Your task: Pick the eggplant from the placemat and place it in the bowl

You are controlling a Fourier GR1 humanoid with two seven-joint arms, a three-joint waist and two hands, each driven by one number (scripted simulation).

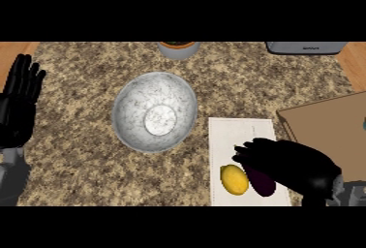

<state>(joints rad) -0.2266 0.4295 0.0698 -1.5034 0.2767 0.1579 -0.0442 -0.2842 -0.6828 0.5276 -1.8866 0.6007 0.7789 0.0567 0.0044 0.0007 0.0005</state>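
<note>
We see even, bright light | soft sheen inside the bowl [154, 112] | no hard shadows on the counter [79, 160] | black hands lose detail

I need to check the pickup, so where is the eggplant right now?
In the head view, the eggplant lies on the white placemat at lower right, just right of the lemon, partly covered by the right hand.

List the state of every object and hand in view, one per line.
eggplant: lying on the placemat, partly under the right hand, not lifted
lemon: lying on the placemat, beside the eggplant
bowl: upright, nothing in it
placemat: flat on the counter
right hand: over the eggplant, fingers curled down
left hand: open, resting at the left edge
</note>
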